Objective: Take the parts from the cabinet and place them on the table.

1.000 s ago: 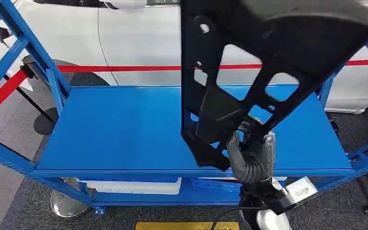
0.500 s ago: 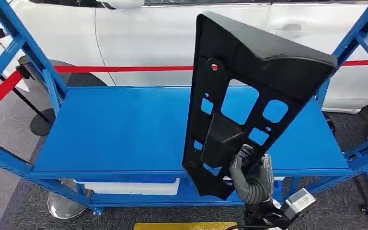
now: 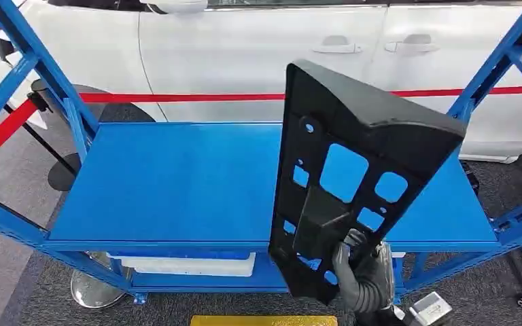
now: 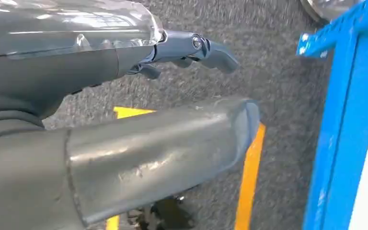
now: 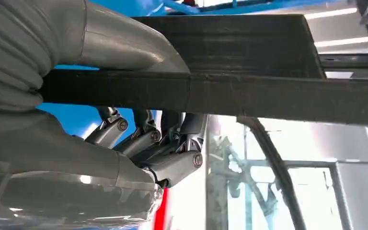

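The right hand [image 3: 365,276] grips a large black plastic part [image 3: 353,170] by its lower end, holding it upright and tilted in front of the blue shelf rack [image 3: 177,183]. The part is a flat moulded panel with several rectangular cut-outs and small round holes, and a thicker solid band along its upper edge; through the cut-outs the blue shelf surface is visible. It stands clear of the shelf, not resting on it, and its lower tip reaches below the shelf's front edge in the head view. In the right wrist view the thumb [image 5: 120,45] lies on one face of the part's edge [image 5: 230,93] and the darker fingers [image 5: 172,163] curl against the opposite face, so the hold is a clamp across the panel's thickness. The left hand [image 4: 124,143] hangs beside the rack's blue frame [image 4: 345,120] over dark carpet [image 4: 278,62] marked with a yellow floor line [image 4: 249,182]; its thumb and fingers are apart and it holds nothing. A white tray [image 3: 187,263] sits on the lower shelf level. Behind the rack runs a red barrier tape [image 3: 177,97], and beyond it stands a white car [image 3: 245,54] with two door handles visible.
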Available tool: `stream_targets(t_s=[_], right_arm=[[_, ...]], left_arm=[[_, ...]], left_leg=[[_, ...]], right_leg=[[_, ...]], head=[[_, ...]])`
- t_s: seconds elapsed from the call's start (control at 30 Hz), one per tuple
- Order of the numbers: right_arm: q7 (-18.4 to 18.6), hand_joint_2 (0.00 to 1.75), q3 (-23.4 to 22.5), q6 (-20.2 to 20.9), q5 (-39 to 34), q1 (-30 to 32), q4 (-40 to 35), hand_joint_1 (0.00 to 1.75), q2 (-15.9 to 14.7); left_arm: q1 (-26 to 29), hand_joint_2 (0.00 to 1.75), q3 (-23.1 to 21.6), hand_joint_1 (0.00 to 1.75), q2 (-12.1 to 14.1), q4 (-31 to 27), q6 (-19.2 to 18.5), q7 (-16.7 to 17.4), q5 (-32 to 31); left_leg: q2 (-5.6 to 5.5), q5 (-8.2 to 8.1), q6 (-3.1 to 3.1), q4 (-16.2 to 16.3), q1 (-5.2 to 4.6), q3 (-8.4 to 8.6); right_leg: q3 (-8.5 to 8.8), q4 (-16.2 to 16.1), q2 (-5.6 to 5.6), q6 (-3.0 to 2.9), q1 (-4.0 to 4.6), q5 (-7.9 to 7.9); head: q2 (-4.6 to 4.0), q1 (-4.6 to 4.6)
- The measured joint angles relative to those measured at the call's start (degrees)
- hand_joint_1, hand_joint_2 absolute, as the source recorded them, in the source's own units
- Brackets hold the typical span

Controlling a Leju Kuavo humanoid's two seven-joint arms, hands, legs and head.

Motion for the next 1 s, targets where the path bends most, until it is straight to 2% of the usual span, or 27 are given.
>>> stream_targets(t_s=[0.03,0.07,0.1,0.17,0.2,0.23,0.27,0.33,0.37,0.4,0.5,0.53,0.57,0.6,0.63,0.67,0.7,0.73,0.77,0.8,0.83,0.87,0.9,0.93,1.0], right_arm=[[-0.5,1.75,-0.2,0.3,0.0,0.8,-0.1,1.75,0.1],[-0.9,1.75,-0.4,0.8,0.0,1.7,-0.2,1.75,0.3],[-1.2,1.75,-0.6,1.2,-0.1,2.4,-0.2,1.75,0.5],[-1.4,1.75,-1.0,2.1,-0.7,3.6,-0.2,1.75,0.9],[-1.4,1.75,-1.1,2.4,-1.0,4.2,-0.2,1.75,1.0],[-1.5,1.75,-1.3,2.7,-1.2,4.7,-0.1,1.75,1.1],[-1.8,1.75,-1.4,3.0,-1.5,5.0,-0.1,1.75,1.3],[-2.4,1.75,-1.5,3.3,-2.0,5.5,-0.1,1.75,1.6],[-2.7,1.75,-1.6,3.4,-2.1,5.7,-0.2,1.75,1.8],[-2.8,1.75,-1.7,3.5,-2.2,5.9,-0.2,1.75,2.0],[-3.1,1.75,-1.8,4.0,-2.5,6.1,-0.3,1.75,2.2],[-3.2,1.75,-1.9,4.1,-2.6,6.2,-0.3,1.75,2.2],[-3.3,1.75,-1.9,4.1,-2.7,6.3,-0.3,1.75,2.2],[-3.4,1.75,-2.0,4.2,-2.8,6.3,-0.3,1.75,2.2],[-3.4,1.75,-2.0,4.3,-2.9,6.4,-0.3,1.75,2.2],[-3.4,1.75,-2.0,4.4,-2.9,6.4,-0.3,1.75,2.2],[-3.4,1.75,-2.0,4.5,-2.9,6.4,-0.3,1.75,2.2],[-3.4,1.75,-2.1,4.5,-2.8,6.5,-0.3,1.75,2.2],[-3.4,1.75,-2.1,4.5,-2.8,6.5,-0.3,1.75,2.2],[-3.4,1.75,-2.1,4.5,-2.8,6.5,-0.3,1.75,2.2],[-3.4,1.75,-2.1,4.5,-2.8,6.5,-0.3,1.75,2.2],[-3.5,1.75,-2.1,4.5,-2.8,6.5,-0.3,1.75,2.2],[-3.4,1.75,-2.1,4.5,-2.8,6.4,-0.3,1.75,2.2],[-3.5,1.75,-2.1,4.5,-2.6,6.5,-0.4,1.75,2.3],[-3.5,1.75,-2.2,4.5,-2.5,6.5,-0.6,1.75,2.3]], left_arm=[[0.1,0.0,0.0,0.0,-0.1,0.0,-0.1,0.1,0.0],[0.3,0.0,0.0,0.0,-0.2,0.0,-0.1,0.1,0.0],[0.3,0.0,0.0,0.0,-0.3,0.0,-0.2,0.2,-0.1],[0.3,0.0,0.2,0.0,-0.2,0.0,-0.3,0.5,-0.2],[0.3,0.0,0.4,0.0,-0.2,0.0,-0.3,0.7,-0.3],[0.4,0.0,0.5,0.0,-0.2,0.0,-0.4,1.0,-0.6],[0.4,0.0,0.7,0.0,-0.2,0.0,-0.4,1.2,-0.9],[0.4,0.0,1.0,0.0,0.0,0.0,-0.6,1.7,-1.2],[0.3,0.0,1.3,0.0,0.1,0.0,-0.7,1.9,-1.4],[0.2,0.0,1.4,0.0,0.3,0.0,-0.8,2.1,-1.7],[0.5,0.0,1.7,0.0,0.5,0.0,-1.0,2.3,-2.2],[0.6,0.0,1.9,0.0,0.5,0.0,-1.1,2.3,-2.2],[0.5,0.0,1.9,0.0,0.5,0.0,-1.3,2.3,-2.2],[0.4,0.0,2.0,0.0,0.6,0.0,-1.4,2.4,-2.2],[0.4,0.0,2.1,0.0,0.7,0.0,-1.5,2.4,-2.3],[0.5,0.0,2.2,0.0,0.7,0.0,-1.6,2.4,-2.4],[0.5,0.0,2.5,0.0,0.7,0.0,-1.7,2.4,-2.7],[0.5,0.0,2.7,0.0,0.7,0.0,-1.8,2.4,-3.1],[0.5,0.0,2.9,0.0,0.8,0.0,-1.8,2.4,-3.3],[0.5,0.0,3.0,0.0,0.8,0.0,-1.8,2.4,-3.5],[0.5,0.0,3.0,0.0,0.8,0.0,-1.8,2.4,-3.7],[0.4,0.0,3.1,0.0,0.8,0.0,-1.8,2.5,-3.8],[0.5,0.0,3.2,0.0,0.8,-0.1,-1.9,2.6,-4.1],[0.5,0.0,3.3,0.0,0.8,-0.1,-1.9,2.6,-4.2],[0.4,0.0,3.4,0.0,0.9,-0.1,-2.0,2.7,-4.3]], left_leg=[[0.0,-0.49,-0.3,0.3,0.08,-0.03],[0.15,-2.14,-0.49,1.6,0.22,-0.56],[0.19,-4.72,-0.62,4.5,0.25,-1.58],[0.18,-9.78,-0.93,13.2,0.29,-4.71],[0.18,-11.15,-1.02,16.5,0.28,-5.64],[0.18,-11.05,-0.96,17.1,0.29,-5.29],[0.19,-9.65,-0.83,14.6,0.28,-3.41],[0.19,-5.74,-0.39,4.8,0.26,2.77],[0.17,-5.1,0.04,-0.3,0.21,5.95],[0.2,-5.18,0.07,-1.1,-0.27,5.89],[0.11,-4.21,0.95,-0.9,-0.7,5.43],[0.14,-3.22,1.37,-1.4,-0.34,5.04],[0.58,-2.45,1.68,-1.6,-0.08,4.48],[0.62,-1.82,2.23,-1.6,-0.08,3.5],[0.76,-1.28,2.5,-1.6,-0.1,2.88],[0.93,-0.76,2.58,-1.5,-0.16,2.18],[0.98,-0.15,2.53,-1.4,-0.2,1.34],[1.01,0.31,2.46,-1.3,-0.2,0.56],[1.03,0.76,2.32,-1.1,-0.19,-0.2],[1.04,1.15,2.16,-0.8,-0.18,-1.02],[1.01,1.42,1.95,-0.5,-0.16,-1.67],[0.97,1.65,1.7,0.0,-0.16,-2.16],[0.91,1.84,1.4,0.4,-0.44,-2.66],[0.87,2.22,1.07,0.4,-0.44,-2.59],[0.88,3.15,0.27,0.2,-0.3,-2.8]], right_leg=[[-0.07,-0.6,-0.12,-0.68,-0.43,0.45],[-0.16,-0.7,-0.2,-1.06,-0.4,0.68],[-0.43,-0.7,-0.23,-1.37,-0.4,0.88],[-1.15,-0.6,-0.39,-1.73,-0.14,1.27],[-1.59,-0.5,-0.45,-1.74,-0.04,1.51],[-2.03,-0.4,-0.45,-1.73,0.03,1.77],[-2.45,-0.2,-0.44,-1.67,0.05,2.07],[-3.03,-0.1,-0.35,-1.36,0.11,2.58],[-3.09,0.1,-0.39,-1.13,0.11,2.84],[-3.13,0.2,-0.39,-0.73,0.47,3.08],[-3.05,-0.2,-0.43,0.44,-0.07,4.23],[-3.27,-0.4,-0.36,0.92,0.28,4.78],[-3.84,0.3,0.02,1.01,-0.14,3.4],[-4.9,2.6,-0.02,1.22,-0.15,-0.13],[-6.04,6.5,-0.06,1.39,-0.24,-3.85],[-7.07,10.7,-0.07,1.61,-0.26,-6.71],[-7.89,14.7,-0.08,1.82,-0.28,-8.37],[-7.78,16.6,-0.09,1.95,-0.29,-8.3],[-6.36,16.0,-0.11,2.02,-0.35,-6.97],[-3.53,12.8,-0.13,1.97,-0.43,-4.89],[-0.11,8.2,-0.13,1.84,-0.49,-3.3],[3.94,2.7,-0.12,1.63,-0.53,-2.89],[6.44,-1.4,-0.04,1.3,-0.24,-4.59],[6.15,-1.2,0.0,0.78,-0.07,-4.14],[5.51,-1.2,0.03,0.17,0.24,-3.72]], head=[[0.0,0.0],[0.0,-0.11],[0.0,-0.46],[0.0,-0.55],[0.0,-0.52],[0.0,-0.52],[0.0,-0.55],[0.0,-0.57],[0.0,-0.59],[0.0,-0.48],[0.0,-0.37],[0.0,-0.28],[0.0,-0.37],[-0.02,0.02],[0.0,0.17],[0.0,0.15],[0.0,0.17],[0.0,0.15],[0.0,0.2],[0.0,0.17],[0.0,0.17],[0.0,0.17],[0.0,0.2],[0.0,-0.11],[0.0,0.22]])
